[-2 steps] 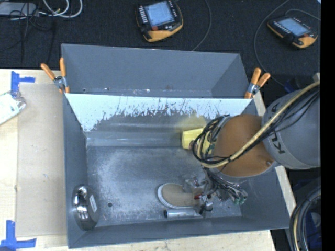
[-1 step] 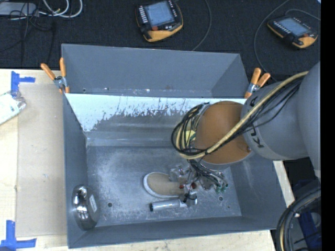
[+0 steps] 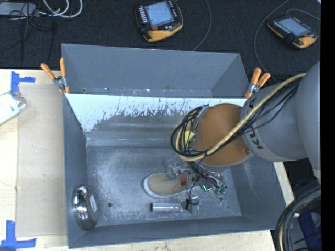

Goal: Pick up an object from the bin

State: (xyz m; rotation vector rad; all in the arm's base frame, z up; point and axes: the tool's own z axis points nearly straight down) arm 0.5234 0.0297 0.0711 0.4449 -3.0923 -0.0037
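**Pincer low over a small tan shoe in the lower middle of the bin**

The arm (image 3: 285, 132) comes in from the right edge of the frame and bends down into the grey metal bin (image 3: 157, 80). Its orange cover (image 3: 222, 135) sits right of centre, with a loop of black and yellow cables (image 3: 183, 137) hanging on its left side. Below the cover the pincer (image 3: 187, 188) is down near the bin floor, in the lower middle of the frame. Its tip is a dark tangle of small parts, so I cannot tell whether it is apart, together or clamped on anything.

Just left of the pincer lies a small tan shoe (image 3: 159, 185) with a pale sole, on its side with its toe toward the left. Its right end reaches under or against the pincer; which of the two cannot be told. Just below the shoe, close to the bin's lower wall, a short dark grey tube (image 3: 165, 207) lies flat. Its right end is near the lowest part of the pincer.

Well apart from these, in the lower left corner of the bin, rests a shiny rounded metal thing (image 3: 82, 205).
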